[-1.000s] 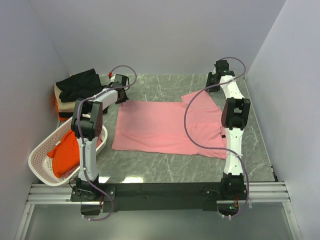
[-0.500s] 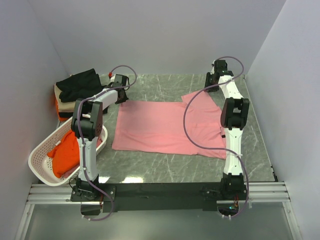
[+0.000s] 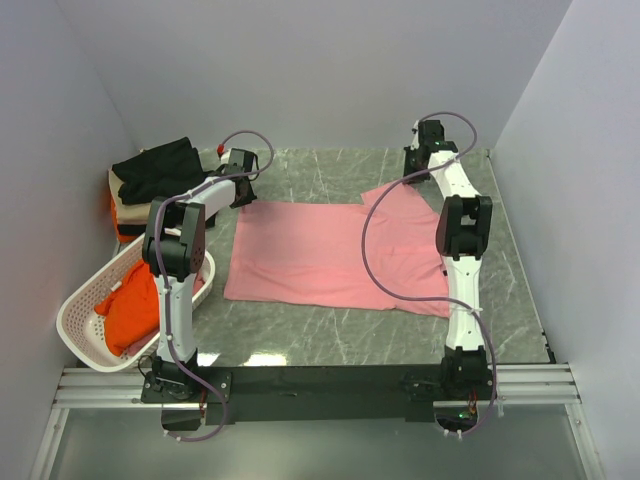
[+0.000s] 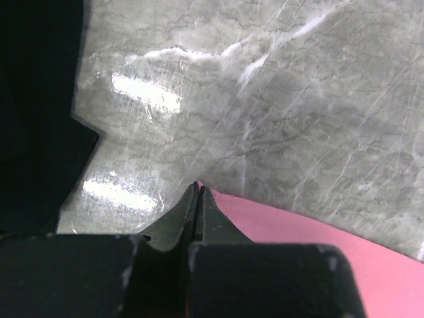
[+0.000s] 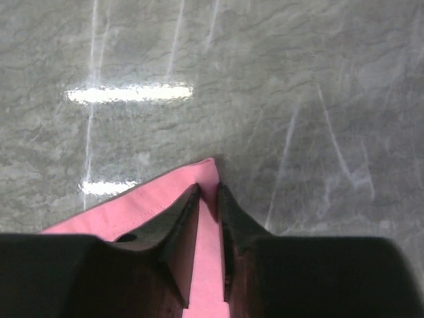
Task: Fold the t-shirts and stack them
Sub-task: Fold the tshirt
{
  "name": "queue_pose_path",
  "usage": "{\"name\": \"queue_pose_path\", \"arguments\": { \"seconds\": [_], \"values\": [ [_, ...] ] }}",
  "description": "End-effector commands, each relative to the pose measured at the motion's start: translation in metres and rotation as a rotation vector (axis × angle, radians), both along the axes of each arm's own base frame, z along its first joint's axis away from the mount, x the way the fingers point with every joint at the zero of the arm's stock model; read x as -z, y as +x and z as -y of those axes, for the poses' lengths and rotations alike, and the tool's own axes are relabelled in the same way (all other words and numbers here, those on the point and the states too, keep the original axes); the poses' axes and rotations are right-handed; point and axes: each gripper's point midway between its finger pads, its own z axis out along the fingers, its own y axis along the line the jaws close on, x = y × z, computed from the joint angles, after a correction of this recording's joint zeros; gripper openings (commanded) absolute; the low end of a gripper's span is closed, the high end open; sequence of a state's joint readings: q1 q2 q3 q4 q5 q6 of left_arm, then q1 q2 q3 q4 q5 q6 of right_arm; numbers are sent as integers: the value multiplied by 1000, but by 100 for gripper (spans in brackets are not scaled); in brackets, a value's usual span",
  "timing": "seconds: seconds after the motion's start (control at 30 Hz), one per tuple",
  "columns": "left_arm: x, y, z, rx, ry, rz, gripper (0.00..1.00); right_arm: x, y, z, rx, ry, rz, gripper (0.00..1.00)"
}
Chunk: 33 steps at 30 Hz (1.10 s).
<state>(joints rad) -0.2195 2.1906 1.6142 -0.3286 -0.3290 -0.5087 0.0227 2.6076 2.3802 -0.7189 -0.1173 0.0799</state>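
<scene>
The light pink short-sleeved cotton t-shirt (image 3: 320,255) lies spread flat in the middle of the grey marble-patterned table (image 3: 330,335), and I have both arms at its far edge. Over the last second only my right gripper (image 3: 413,168) has moved. It has slid a little to the left along the back of the table, taking the far right sleeve corner with it, so that sleeve now sits slightly further in. The right wrist view shows the two fingers pinched on the pink hem (image 5: 207,199).

My left gripper (image 3: 246,193) has stayed put at the far left corner. Its fingers are pressed together right at the cloth's edge (image 4: 198,192), and I judge it to be holding that corner.

I read this as the start of the first fold, with both far corners secured and the sleeve being drawn in. The black folded shirt pile (image 3: 155,168) waits at the far left, and an orange-red shirt (image 3: 135,305) sits in the white perforated plastic basket (image 3: 85,310).
</scene>
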Motion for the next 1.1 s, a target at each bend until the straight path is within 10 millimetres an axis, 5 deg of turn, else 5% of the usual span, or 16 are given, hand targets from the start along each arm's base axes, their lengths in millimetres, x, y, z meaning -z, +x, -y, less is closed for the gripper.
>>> {"name": "queue_pose_path", "arguments": {
  "seconds": [0.0, 0.1, 0.27, 0.33, 0.37, 0.43, 0.63, 1.07],
  "values": [
    [-26, 3, 2, 17, 2, 32, 0, 16, -24, -7, -21, -12, -99, 20],
    [-25, 2, 2, 17, 3, 28, 1, 14, -22, -4, -5, -29, -86, 1],
    [-28, 2, -1, 6, 9, 41, 1, 1, -13, 5, 30, -64, -18, 0],
    [-34, 2, -1, 5, 6, 58, 1, -27, -9, 7, 37, -60, 49, 0],
    [-38, 3, 1, 6, 1, 73, 1, -25, -12, 6, 43, -47, 60, 0],
    [-46, 2, -1, 0, -4, 94, 1, -62, -12, 2, 38, -5, 136, 0],
    [-65, -2, -1, -5, -21, 156, 1, -108, -37, -5, 24, 47, 215, 0],
    [-63, -21, 8, 11, -76, 174, 1, -116, -124, -3, 54, 47, 167, 0]
  ]
}}
